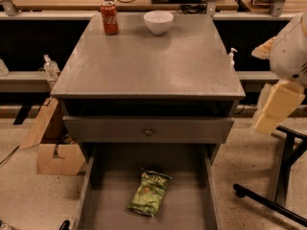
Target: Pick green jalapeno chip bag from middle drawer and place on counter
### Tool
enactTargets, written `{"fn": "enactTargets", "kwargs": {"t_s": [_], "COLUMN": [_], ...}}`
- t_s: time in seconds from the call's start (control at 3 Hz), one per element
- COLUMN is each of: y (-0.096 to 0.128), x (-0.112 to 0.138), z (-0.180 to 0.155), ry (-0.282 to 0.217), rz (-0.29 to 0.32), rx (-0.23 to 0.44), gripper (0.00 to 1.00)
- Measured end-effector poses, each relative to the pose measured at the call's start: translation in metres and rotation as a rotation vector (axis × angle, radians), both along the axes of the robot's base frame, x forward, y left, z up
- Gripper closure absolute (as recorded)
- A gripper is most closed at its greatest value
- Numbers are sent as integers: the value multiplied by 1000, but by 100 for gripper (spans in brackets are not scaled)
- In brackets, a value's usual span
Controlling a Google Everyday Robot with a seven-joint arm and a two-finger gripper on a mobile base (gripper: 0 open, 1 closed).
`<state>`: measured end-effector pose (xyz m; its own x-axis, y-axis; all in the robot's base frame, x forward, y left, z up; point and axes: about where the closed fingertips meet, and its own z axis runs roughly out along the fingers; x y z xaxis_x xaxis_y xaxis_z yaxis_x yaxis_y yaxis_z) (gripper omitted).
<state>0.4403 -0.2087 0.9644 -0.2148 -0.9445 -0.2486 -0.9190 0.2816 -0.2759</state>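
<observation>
The bag [150, 192] lies flat on the floor of the open drawer [193, 209], below the counter [148, 66] and near its front, roughly centred, nothing touching it. It looks light, soft and crinkly, likely slippery and easy to crush. A gentle pinch across its puffed middle or along a crimped end would probably hold best, since a flat side offers little purchase. The gripper [277, 107] hangs off the counter's right edge, about level with its front lip and well apart from the bag. It holds nothing visible, and it is fully open. At the counter's far edge stand a can [109, 18] and a bowl [159, 22].
</observation>
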Motion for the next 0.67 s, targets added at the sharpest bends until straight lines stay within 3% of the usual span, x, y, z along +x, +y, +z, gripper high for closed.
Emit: {"fn": "enactTargets", "kwargs": {"t_s": [0.33,0.67], "y": [23,34], "x": [-22,-38], "z": [-39,-107], "ry": [-40,-23], "rz": [17,-2], "rx": [87,159], "gripper": [0,0]}}
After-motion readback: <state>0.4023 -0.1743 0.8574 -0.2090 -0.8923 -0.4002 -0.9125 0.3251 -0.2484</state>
